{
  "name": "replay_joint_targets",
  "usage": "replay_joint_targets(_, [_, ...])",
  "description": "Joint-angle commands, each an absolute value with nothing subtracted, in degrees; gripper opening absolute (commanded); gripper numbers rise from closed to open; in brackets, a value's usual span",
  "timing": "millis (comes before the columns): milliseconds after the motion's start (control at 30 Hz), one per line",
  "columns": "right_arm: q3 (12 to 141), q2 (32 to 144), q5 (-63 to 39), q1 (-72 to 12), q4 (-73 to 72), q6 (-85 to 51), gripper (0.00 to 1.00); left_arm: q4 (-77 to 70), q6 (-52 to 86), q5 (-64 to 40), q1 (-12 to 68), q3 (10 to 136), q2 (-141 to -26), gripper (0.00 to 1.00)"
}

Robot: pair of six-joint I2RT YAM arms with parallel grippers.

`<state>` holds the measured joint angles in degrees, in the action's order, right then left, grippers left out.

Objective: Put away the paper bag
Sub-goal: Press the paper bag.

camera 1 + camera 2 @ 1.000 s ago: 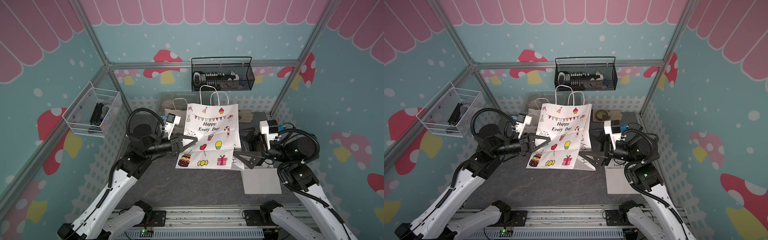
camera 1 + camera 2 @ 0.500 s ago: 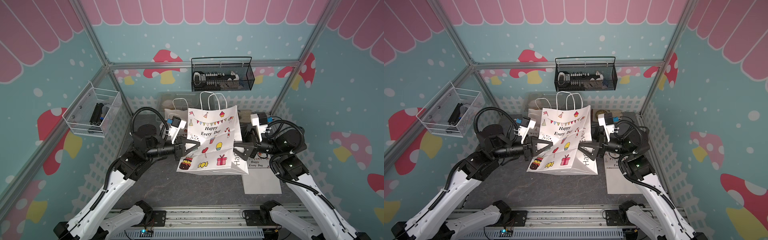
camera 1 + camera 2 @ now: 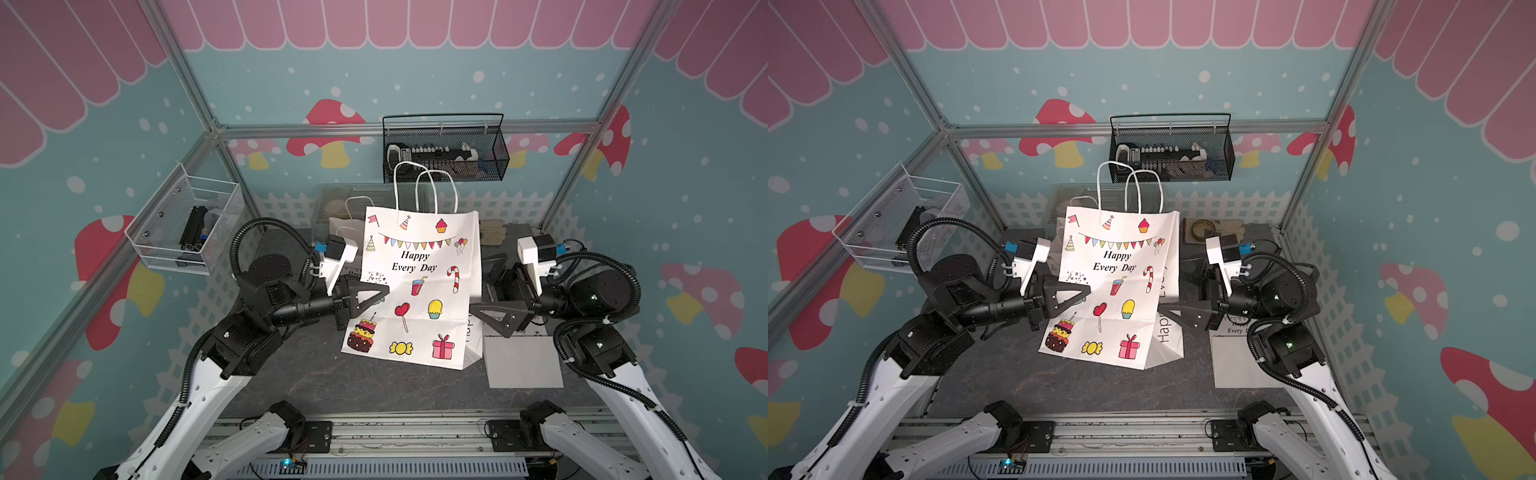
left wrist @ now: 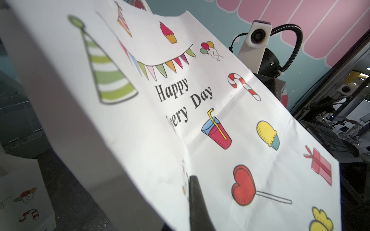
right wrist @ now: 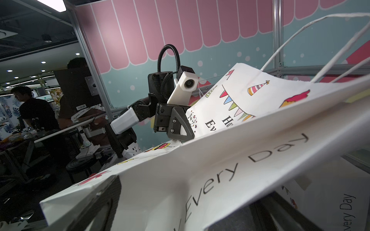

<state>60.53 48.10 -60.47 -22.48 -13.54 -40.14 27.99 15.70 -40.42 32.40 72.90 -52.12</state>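
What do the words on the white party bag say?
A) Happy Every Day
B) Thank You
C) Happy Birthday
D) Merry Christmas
A: the paper bag has "Happy Every Day" printed in black across its front, readable in both top views and in the left wrist view.

The paper bag reads "Happy Every Day" up front — "Every Day" again on its side panel, probably also on the flat bag nearby.
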Motion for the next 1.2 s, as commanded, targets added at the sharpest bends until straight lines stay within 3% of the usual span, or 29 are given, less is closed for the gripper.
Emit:
replay_joint_targets(0, [60.0,48.3,-62.5,-22.2,-19.5,-44.0,0.99,31.6,11.7,-38.9,32.7,75.0,-51.3,0.02])
replay_joint_targets(200, [59.4,49.2,-62.4,-22.2,-24.2,-47.9,0.99,36.3,8.1,-36.0,32.7,77.9,-52.2,0.02])
replay_joint_targets(433, [61.3,53.5,-58.4,-23.3,-16.8,-45.2,0.97,37.7,6.1,-33.4,32.7,80.5,-53.2,0.02])
replay_joint_targets(633, [62.8,56.7,-54.6,-26.0,-13.5,-43.1,0.86,36.2,5.4,-29.3,33.0,79.9,-53.6,0.02])
replay_joint_targets(833, [63.1,58.9,-51.1,-27.6,-14.3,-43.8,0.68,33.3,5.9,-27.2,34.3,78.7,-53.9,0.04])
replay_joint_targets(1067, [62.7,59.9,-49.0,-28.6,-17.3,-45.5,0.51,32.0,6.2,-26.3,36.2,78.3,-55.2,0.13])
replay_joint_targets(1167, [62.7,59.6,-48.7,-28.6,-16.5,-44.8,0.43,32.0,6.4,-25.4,36.4,78.1,-55.0,0.22])
